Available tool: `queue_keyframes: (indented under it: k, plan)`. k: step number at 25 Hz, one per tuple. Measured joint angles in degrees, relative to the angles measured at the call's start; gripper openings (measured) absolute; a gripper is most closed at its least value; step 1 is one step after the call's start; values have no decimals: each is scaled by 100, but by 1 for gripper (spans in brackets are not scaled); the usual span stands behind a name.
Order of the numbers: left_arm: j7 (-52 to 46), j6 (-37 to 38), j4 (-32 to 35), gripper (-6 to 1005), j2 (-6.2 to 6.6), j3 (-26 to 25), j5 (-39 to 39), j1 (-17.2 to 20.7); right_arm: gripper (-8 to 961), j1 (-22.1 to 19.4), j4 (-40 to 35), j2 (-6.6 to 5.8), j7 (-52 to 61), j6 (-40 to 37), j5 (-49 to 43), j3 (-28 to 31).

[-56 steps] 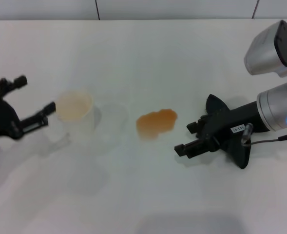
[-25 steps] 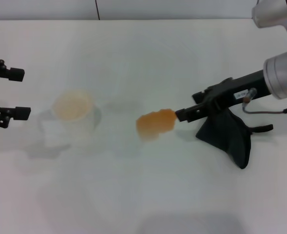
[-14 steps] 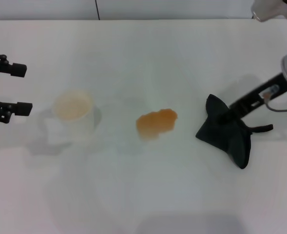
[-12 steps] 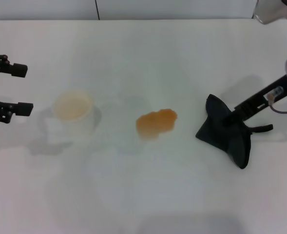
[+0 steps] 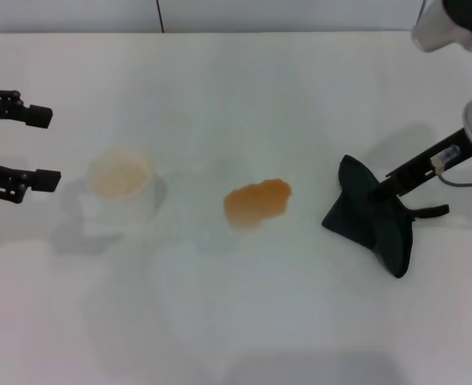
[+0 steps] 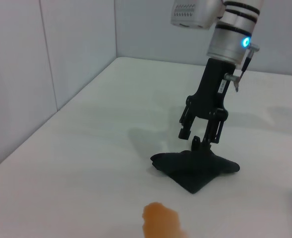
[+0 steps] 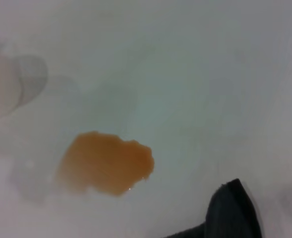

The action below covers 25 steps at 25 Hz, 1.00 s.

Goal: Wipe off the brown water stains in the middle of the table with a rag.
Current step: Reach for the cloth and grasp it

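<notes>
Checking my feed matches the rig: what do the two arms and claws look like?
Right arm: silver-grey ringed wrist with a glowing blue light, a thin cable and a small white label on its black claw. Left claw: matte black, two thin fingers with blocky tips.

The head camera looks steeply down on the white table point(image 5: 244, 104), taking in the whole width. The left wrist camera sits low, looking slantwise down across it toward the far wall. The right wrist camera hangs close above, facing down. All three share the brown stain point(image 5: 256, 203) point(image 6: 160, 220) point(image 7: 105, 162) and black rag point(image 5: 376, 220) point(image 6: 195, 168) point(image 7: 232, 213).
</notes>
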Motion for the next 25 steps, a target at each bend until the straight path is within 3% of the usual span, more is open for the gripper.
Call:
queue_keyframes:
  k: [13,25]
  plan:
    - [82,-59,0,890,27,-6,8,30,782,-95,268,34,149,378,-25,-389]
    - [87,-77,-2,890,7,-13,9,60,715,-195,275,27,169,501,-28,-514]
